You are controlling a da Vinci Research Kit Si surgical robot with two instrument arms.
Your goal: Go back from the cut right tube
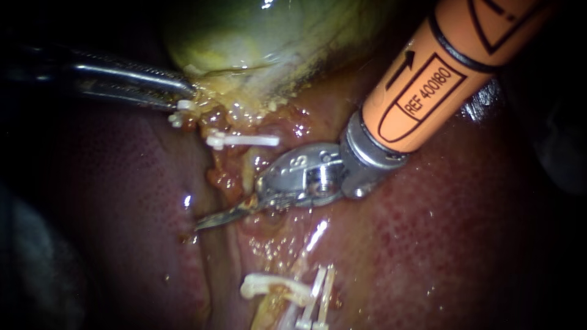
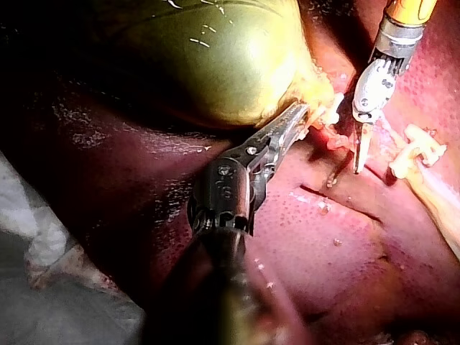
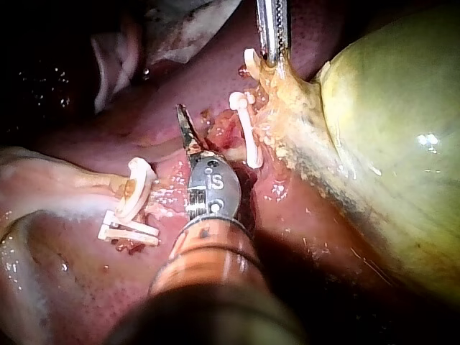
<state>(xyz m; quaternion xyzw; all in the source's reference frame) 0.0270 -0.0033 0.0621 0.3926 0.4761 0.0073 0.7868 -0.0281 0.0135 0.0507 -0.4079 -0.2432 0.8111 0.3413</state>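
The right tool [image 1: 214,220] comes in from the upper right on an orange shaft [image 1: 428,79]; its metal wrist bends so the two thin blades point leftward and slightly down, lying together with nothing between them; they sit low over the groove in the liver [image 1: 465,244], and whether the tip touches the tissue cannot be told. Just above the wrist a white clip [image 1: 244,140] lies crosswise on ragged yellow-red tissue, near the blades but apart from them. Below the blades, well apart, the cut tube [image 1: 269,286] shows as a yellowish stump with a pale curved clip across it, with a pair of clips [image 1: 318,296] just beside it. Along the shaft, toward the upper right, the space is dark and open over bare liver. The gallbladder [image 1: 244,36] bulges above. The left tool [image 1: 180,91] reaches in level from the left; its jaws are clamped on the yellowish lower edge of the gallbladder, with a small clip [image 1: 179,116] just under the tip; it stands well apart from the right tool.
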